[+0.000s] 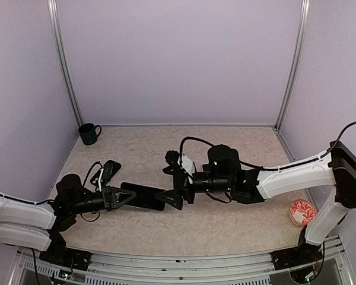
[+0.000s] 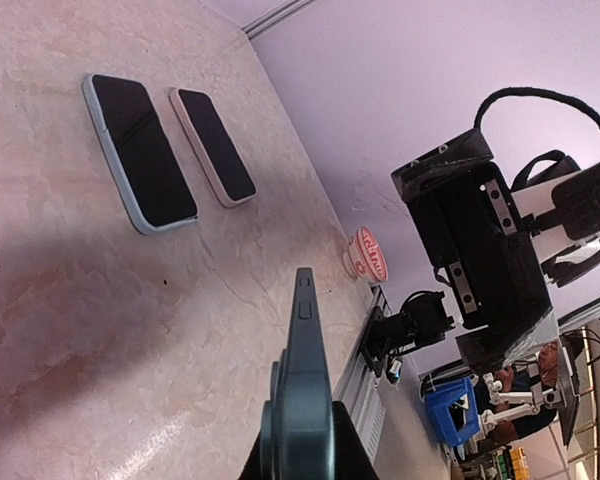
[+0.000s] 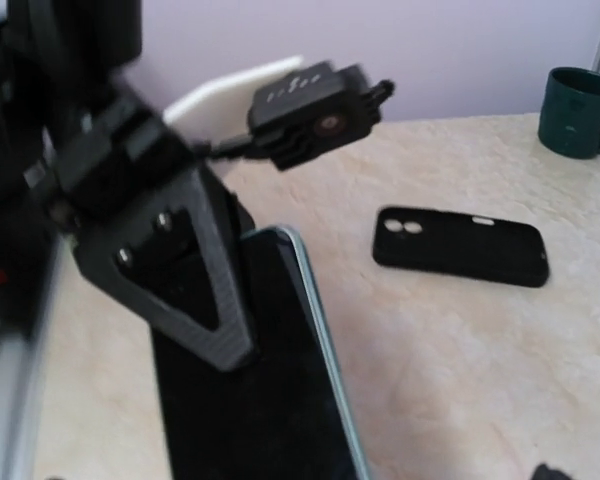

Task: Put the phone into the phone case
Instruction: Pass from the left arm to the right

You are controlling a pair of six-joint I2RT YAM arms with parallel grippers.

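Observation:
The phone, dark with a pale teal rim, hangs level just above the table between the two arms. My left gripper is shut on its left end. In the left wrist view the phone shows edge-on between my fingers. My right gripper stands open at the phone's right end. From the right wrist the phone fills the lower middle, with a left finger clamped on its screen. The black phone case lies flat on the table behind the left gripper, cutouts up.
A dark green mug stands at the back left corner. A red and white dish sits near the right arm's base. Two more phones lie face up on the table in the left wrist view.

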